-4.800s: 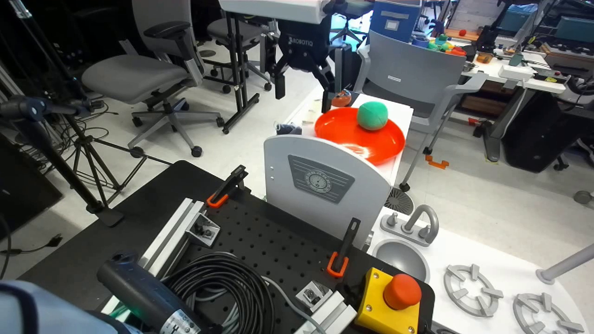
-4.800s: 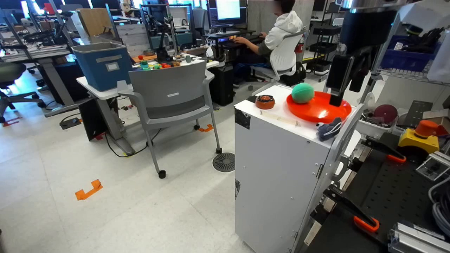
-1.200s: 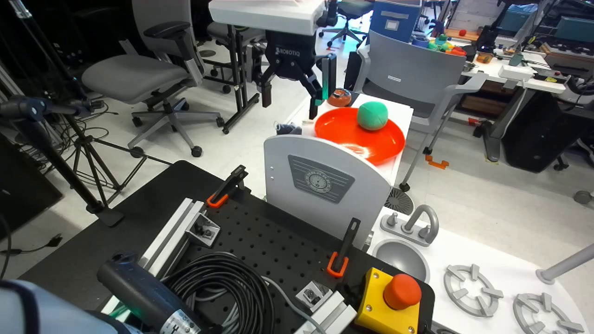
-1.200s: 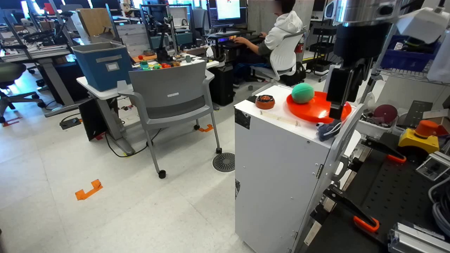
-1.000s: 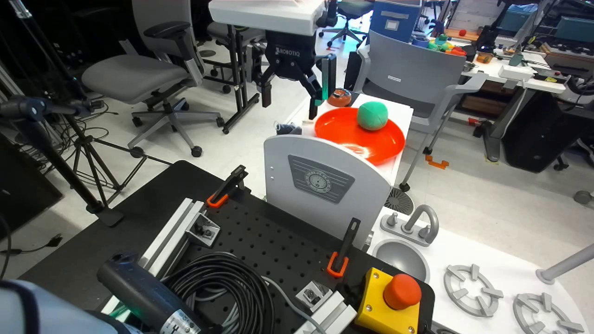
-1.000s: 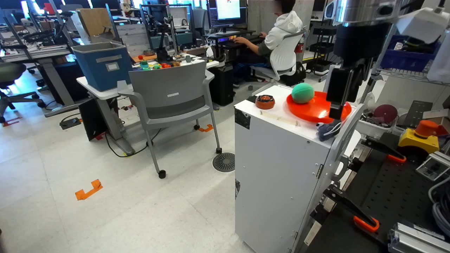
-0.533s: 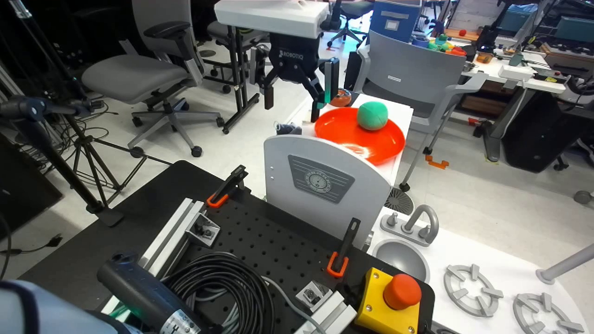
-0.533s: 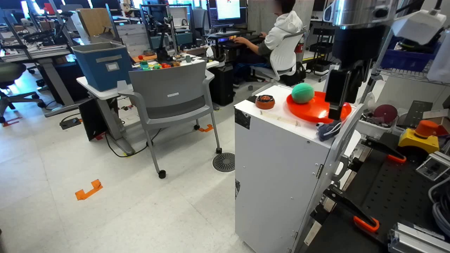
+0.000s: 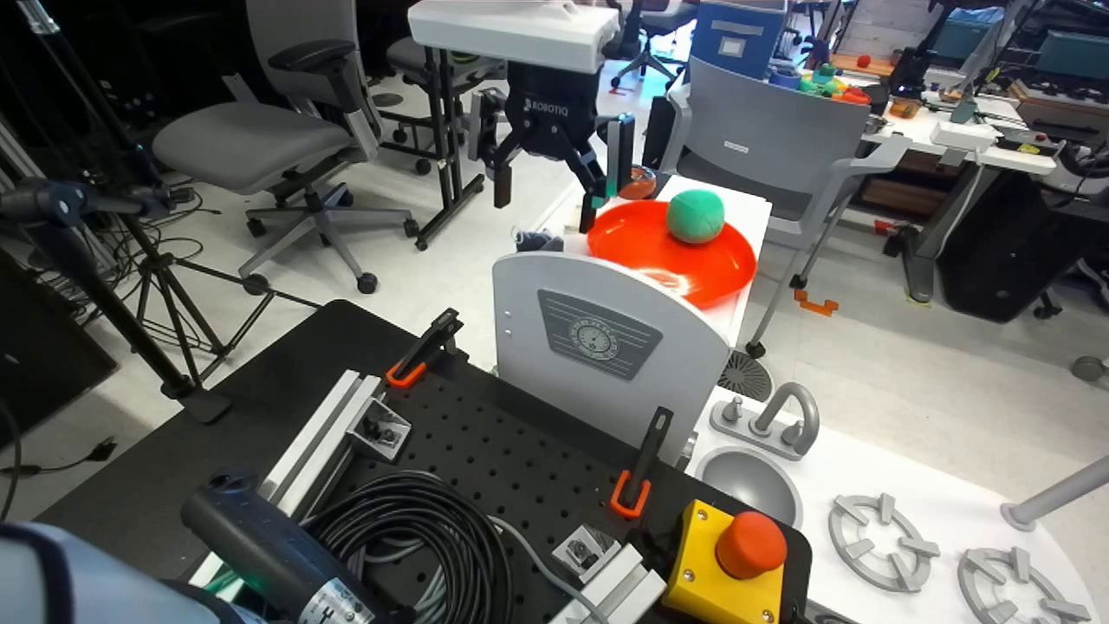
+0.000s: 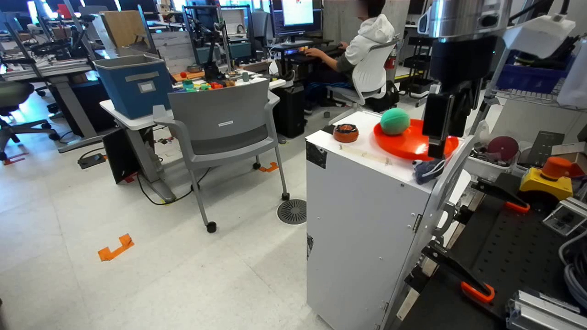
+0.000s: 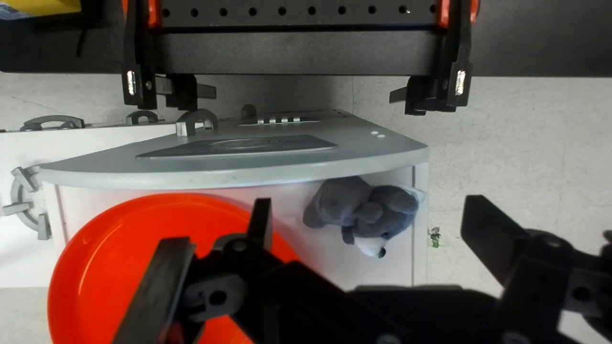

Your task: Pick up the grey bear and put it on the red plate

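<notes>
The grey bear (image 11: 356,203), a plush with a white muzzle, lies on its side on the white cabinet top in the wrist view, close against the grey panel. It also shows in both exterior views (image 9: 537,241) (image 10: 425,171). The red plate (image 11: 114,248) lies beside it; it shows in both exterior views (image 9: 632,232) (image 10: 401,145). My gripper (image 11: 369,208) is open and empty. Its fingers appear on either side of the bear in the wrist view. In both exterior views the gripper (image 9: 546,218) (image 10: 438,147) hangs above the cabinet top, apart from the bear.
A green ball (image 9: 695,217) sits on the plate. A reddish-brown thing (image 10: 346,133) stands at the cabinet's far corner. The upright grey panel (image 9: 598,347) borders the bear and plate. Black clamps (image 11: 138,71) stick out from the black table (image 11: 296,52). A grey chair (image 9: 754,147) stands behind.
Over the last few seconds my gripper has come down towards the cabinet top; in the last half second it moved only slightly. It stays open. The bear, plate and ball have not moved.
</notes>
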Robot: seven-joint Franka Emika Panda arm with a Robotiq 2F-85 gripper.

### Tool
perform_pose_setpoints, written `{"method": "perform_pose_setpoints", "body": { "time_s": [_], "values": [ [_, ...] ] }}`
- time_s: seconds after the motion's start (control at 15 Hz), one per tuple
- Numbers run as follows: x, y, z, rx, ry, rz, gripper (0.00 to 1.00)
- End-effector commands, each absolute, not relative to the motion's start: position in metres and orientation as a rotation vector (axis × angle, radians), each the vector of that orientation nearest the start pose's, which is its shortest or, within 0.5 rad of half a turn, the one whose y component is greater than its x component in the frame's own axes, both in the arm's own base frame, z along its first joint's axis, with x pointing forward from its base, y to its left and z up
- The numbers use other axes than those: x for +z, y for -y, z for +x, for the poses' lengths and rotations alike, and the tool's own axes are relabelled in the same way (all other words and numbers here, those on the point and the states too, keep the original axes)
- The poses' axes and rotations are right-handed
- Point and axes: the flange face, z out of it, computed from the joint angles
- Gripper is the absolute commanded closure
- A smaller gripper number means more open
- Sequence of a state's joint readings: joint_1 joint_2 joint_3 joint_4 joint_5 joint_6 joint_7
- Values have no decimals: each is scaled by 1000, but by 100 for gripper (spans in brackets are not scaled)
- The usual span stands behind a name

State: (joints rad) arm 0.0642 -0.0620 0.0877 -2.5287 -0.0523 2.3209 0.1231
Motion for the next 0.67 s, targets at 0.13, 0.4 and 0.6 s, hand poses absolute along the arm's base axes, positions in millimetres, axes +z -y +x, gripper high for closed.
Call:
{"method": "perform_pose_setpoints", "body": {
  "time_s": [0.13,0.4,0.6],
  "values": [
    [289,-72,435,253,131,-3149,0],
    [288,-72,436,242,118,-3154,0],
    [287,-70,437,250,69,-3156,0]
  ]
}}
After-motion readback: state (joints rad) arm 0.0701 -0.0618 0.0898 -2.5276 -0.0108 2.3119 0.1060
